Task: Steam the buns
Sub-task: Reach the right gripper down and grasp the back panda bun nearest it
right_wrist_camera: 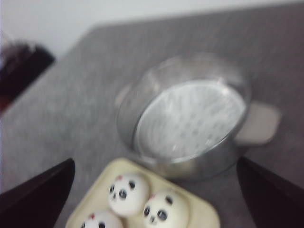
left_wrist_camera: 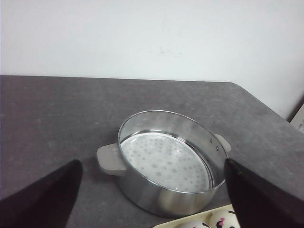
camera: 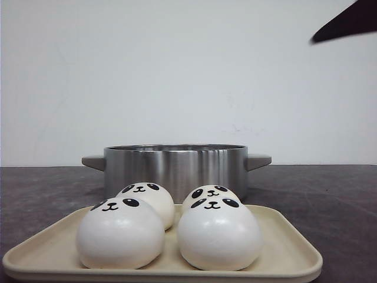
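All four buns (camera: 171, 227) sit on the cream tray (camera: 288, 250), two in a near row and two behind them, and the tray lies just in front of the steel steamer pot (camera: 175, 167), its far edge almost touching the pot wall. Nothing is in the pot yet: my left wrist camera shows its perforated steaming plate (left_wrist_camera: 166, 161) bare, so I judge the job is at its very start, with the first pick to make. My left gripper (left_wrist_camera: 152, 199) hangs above the table beside the pot, fingers (left_wrist_camera: 42, 199) spread wide with nothing between them; my right gripper (right_wrist_camera: 154, 199) is likewise spread and empty, high over the tray's pot-side end, and its view is blurred. To do this well I would take a bun from the row nearest the pot, since it has the shortest way over the rim (left_wrist_camera: 164, 114). I would come straight down so my fingers straddle the dome without nudging its neighbour, which sits touching or nearly so. These look soft, so I would close only until it holds, lift clear of the rim, and set it toward one side of the plate to leave room for the rest.
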Controlling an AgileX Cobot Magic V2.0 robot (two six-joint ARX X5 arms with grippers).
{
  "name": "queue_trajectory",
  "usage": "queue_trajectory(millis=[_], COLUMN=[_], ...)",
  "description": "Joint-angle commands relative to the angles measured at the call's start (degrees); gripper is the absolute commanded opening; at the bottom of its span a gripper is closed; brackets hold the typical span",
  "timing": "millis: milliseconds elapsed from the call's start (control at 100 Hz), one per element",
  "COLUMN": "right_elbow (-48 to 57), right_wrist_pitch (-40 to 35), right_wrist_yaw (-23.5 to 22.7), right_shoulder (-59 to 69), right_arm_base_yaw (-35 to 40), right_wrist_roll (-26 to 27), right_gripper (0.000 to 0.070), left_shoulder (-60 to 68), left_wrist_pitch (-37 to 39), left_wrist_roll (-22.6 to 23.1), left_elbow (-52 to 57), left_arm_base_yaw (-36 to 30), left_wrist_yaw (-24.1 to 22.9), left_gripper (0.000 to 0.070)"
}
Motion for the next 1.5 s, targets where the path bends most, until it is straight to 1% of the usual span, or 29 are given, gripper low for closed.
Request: queue_trajectory(millis=[0,40,100,210,280,310,360,450,880,940,1040,1120,1250,1280,1320,1370,1380,1390,1420,1430,1490], right_elbow=[1.11,1.73,3.26,8.11,11.58,12.98,15.06,17.7,18.82,18.82,18.82,18.82,18.82,18.82,18.82,18.82,18.82,18.82,18.82,18.82,18.82], right_wrist_pitch=[-0.31,-1.05,-2.97,-9.22,-12.96,-14.29,-16.09,-17.92,-17.84,-17.59,-16.92,-15.85,-15.06,-14.99,-14.82,-15.13,-15.17,-15.3,-15.54,-15.61,-15.65], right_wrist_yaw=[3.5,4.5,4.42,4.96,5.46,5.46,5.44,5.29,6.01,7.02,8.79,8.9,8.9,8.92,8.79,8.83,8.87,8.92,8.92,8.9,9.25], right_shoulder=[4.72,7.65,12.24,20.81,25.97,27.98,31.08,35.82,47.95,48.81,49.46,49.46,49.48,49.64,50.25,50.82,50.88,51.08,51.36,51.39,51.36], right_arm_base_yaw=[4.61,6.47,8.22,10.29,11.08,11.21,11.41,12.04,13.62,13.62,13.62,13.62,13.62,13.62,13.77,13.97,13.99,14.03,14.08,14.05,14.23], right_wrist_roll=[2.05,3.06,3.78,3.98,3.89,3.74,3.61,3.54,2.49,2.49,2.49,2.51,3.37,3.37,3.37,3.34,3.32,3.32,3.32,3.3,3.19], right_gripper=[0.07,0.07,0.07,0.07,0.0606,0.0579,0.0561,0.056,0.0559,0.0557,0.0521,0.0476,0.044,0.0418,0.0342,0.0192,0.0174,0.0122,0.0012,0.0,0.0004], left_shoulder=[0.02,0.02,0.02,0.02,0.02,0.02,0.02,0.02,0.02,0.0,0.02,0.02,0.02,0.0,0.0,0.02,0.02,0.02,0.02,0.0,0.0], left_wrist_pitch=[0.17,-0.24,-0.96,-2.4,-2.89,-2.99,-3.08,-3.13,-3.21,-3.21,-3.21,-3.26,-3.41,-3.43,-3.43,-3.43,-3.43,-3.43,-3.43,-3.43,-3.48], left_wrist_roll=[0.11,0.13,0.13,0.15,0.31,0.31,0.31,0.31,0.33,0.48,0.52,0.55,0.57,0.59,0.59,0.63,0.63,0.66,0.72,0.72,0.7], left_elbow=[0.98,0.98,0.98,0.98,0.98,0.98,0.98,0.98,0.98,0.98,0.98,0.98,0.98,0.98,0.98,0.98,0.98,0.98,0.98,0.98,0.98], left_arm_base_yaw=[-0.35,-0.52,-0.87,-1.55,-1.9,-2.03,-2.19,-2.4,-4.87,-5.27,-6.03,-6.62,-7.34,-7.45,-7.58,-7.8,-7.82,-7.85,-7.89,-7.93,-8.13], left_wrist_yaw=[0.13,0.11,0.11,0.11,0.11,0.09,0.09,0.09,-0.11,-0.15,-0.31,-0.33,-0.35,-0.35,-0.35,-0.52,-0.55,-0.57,-0.59,-0.59,-0.59], left_gripper=[0.0586,0.0586,0.0586,0.0586,0.0586,0.0586,0.0586,0.0586,0.0586,0.0586,0.0586,0.0586,0.0586,0.0586,0.0586,0.0586,0.0586,0.0586,0.0586,0.0586,0.0586])
